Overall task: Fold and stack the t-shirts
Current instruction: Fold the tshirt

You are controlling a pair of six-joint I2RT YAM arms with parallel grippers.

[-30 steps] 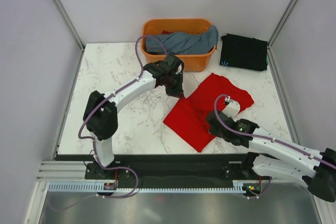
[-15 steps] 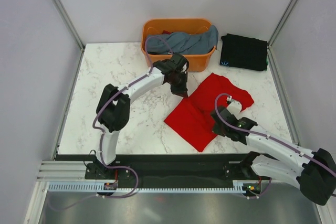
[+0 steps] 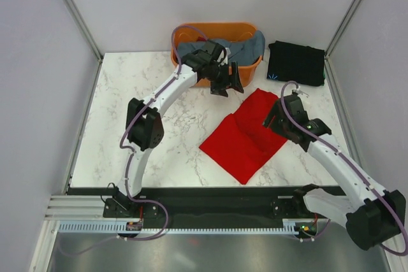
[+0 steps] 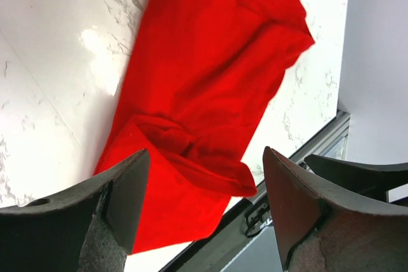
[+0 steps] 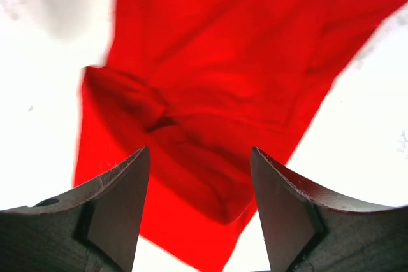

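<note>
White marble-patterned tabletop (image 3: 137, 87) fills the middle of the overhead view. At upper centre, the left gripper (image 3: 228, 81) hangs just in front of the orange plastic basket (image 3: 213, 27), fingers spread wide and holding nothing. At centre right, the right gripper (image 3: 274, 118) is likewise spread and empty, over the right edge of the red cotton t-shirt (image 3: 242, 138), which lies partly folded at centre. Grey-blue garments (image 3: 223, 49) fill the basket. A folded black t-shirt (image 3: 296, 63) lies at upper right.

Rumpled red t-shirt (image 4: 204, 87) on marble table (image 4: 51, 81), framed by parted fingers (image 4: 121, 195).
</note>
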